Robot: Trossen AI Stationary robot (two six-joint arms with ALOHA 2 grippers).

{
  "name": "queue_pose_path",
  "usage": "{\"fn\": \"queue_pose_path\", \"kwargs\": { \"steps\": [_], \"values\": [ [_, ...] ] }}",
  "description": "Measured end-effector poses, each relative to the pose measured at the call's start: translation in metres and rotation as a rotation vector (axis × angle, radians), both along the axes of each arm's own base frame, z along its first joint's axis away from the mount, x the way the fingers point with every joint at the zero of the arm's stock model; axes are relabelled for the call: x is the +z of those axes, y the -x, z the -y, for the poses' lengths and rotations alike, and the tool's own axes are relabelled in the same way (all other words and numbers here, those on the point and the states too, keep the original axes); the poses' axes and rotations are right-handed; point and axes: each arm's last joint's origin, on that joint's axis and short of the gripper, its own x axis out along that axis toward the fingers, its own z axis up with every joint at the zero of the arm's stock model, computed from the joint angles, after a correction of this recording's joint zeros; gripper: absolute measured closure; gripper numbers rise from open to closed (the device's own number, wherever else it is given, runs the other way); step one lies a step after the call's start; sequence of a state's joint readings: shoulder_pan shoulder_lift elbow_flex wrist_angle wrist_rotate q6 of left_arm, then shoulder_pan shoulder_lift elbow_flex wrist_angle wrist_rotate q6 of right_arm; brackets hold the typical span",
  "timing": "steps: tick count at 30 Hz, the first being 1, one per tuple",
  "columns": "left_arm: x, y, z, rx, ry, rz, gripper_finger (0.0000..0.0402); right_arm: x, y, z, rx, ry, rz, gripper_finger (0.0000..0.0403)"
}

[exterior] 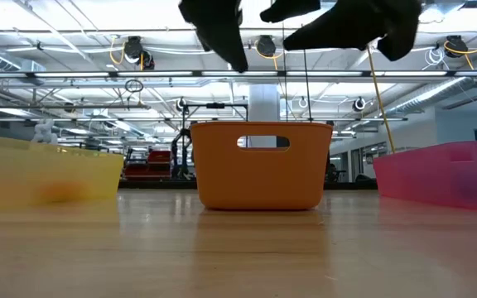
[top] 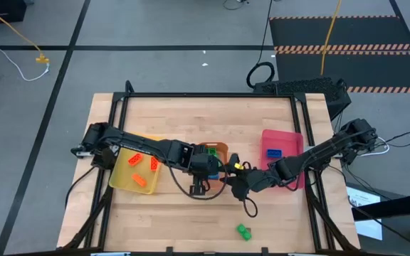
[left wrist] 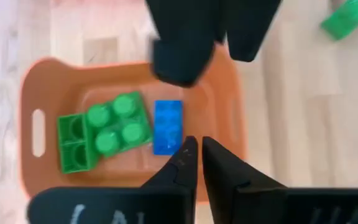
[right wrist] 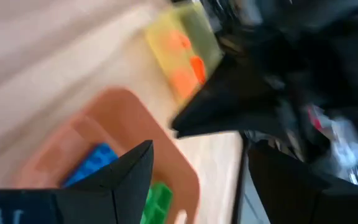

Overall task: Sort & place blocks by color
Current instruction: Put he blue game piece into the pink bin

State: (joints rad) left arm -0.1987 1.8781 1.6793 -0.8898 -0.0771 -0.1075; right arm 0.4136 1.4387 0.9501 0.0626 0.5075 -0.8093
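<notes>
Here, the left pincer (left wrist: pixel 194 152) is seen hovering directly over the orange tray (left wrist: pixel 36 93), its two dark fingers drawn almost together with only a thin slit between them and nothing gripped. Just beyond its tips, inside that tray, a blue brick (left wrist: pixel 167 126) is lying flat, with a green four-stud brick (left wrist: pixel 118 122) touching its side and a second green brick (left wrist: pixel 73 142) set against that one, farther from the pincer.

The right pincer (right wrist: pixel 197 180) is held just beside the left one, above the same orange tray, its fingers spread well apart and empty. From the high view it is placed between the orange tray (top: pixel 218 151) and the pink tray (top: pixel 285 136).

Well to the far side of the left pincer, a yellow tray (top: pixel 123 178) is found holding three orange bricks (top: pixel 144 173). Inside the pink tray, beyond the right pincer, a single blue brick (top: pixel 273 152) is resting. One loose green brick (top: pixel 243 231) is left on the wooden bench (top: pixel 191 114), near the front edge and apart from both pincers. In the low view the three trays are seen in a row, with both arms hanging above the middle one.
</notes>
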Motion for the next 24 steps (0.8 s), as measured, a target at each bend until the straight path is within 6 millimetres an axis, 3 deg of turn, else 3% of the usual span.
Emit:
{"fn": "queue_pose_path", "kwargs": {
  "steps": [3, 8, 14, 19, 24],
  "values": [
    [-0.007, -0.005, -0.011, 0.004, 0.010, -0.022, 0.0343, 0.001, 0.001, 0.001, -0.089, -0.019, 0.027, 0.0156],
    [-0.015, -0.009, -0.036, 0.040, 0.050, -0.075, 0.0248, 0.012, 0.009, 0.004, -0.283, 0.039, 0.109, 0.0156],
    [-0.031, -0.014, -0.048, 0.021, 0.103, -0.135, 0.0146, 0.046, 0.041, 0.001, -0.525, 0.106, 0.281, 0.0156],
    [-0.055, -0.024, -0.041, -0.021, 0.108, -0.184, 0.0121, 0.072, 0.074, 0.001, -0.624, 0.000, 0.408, 0.0156],
    [-0.073, -0.029, -0.034, -0.041, 0.102, -0.227, 0.0129, 0.080, 0.096, 0.006, -0.661, -0.119, 0.469, 0.0156]
  ]
}}
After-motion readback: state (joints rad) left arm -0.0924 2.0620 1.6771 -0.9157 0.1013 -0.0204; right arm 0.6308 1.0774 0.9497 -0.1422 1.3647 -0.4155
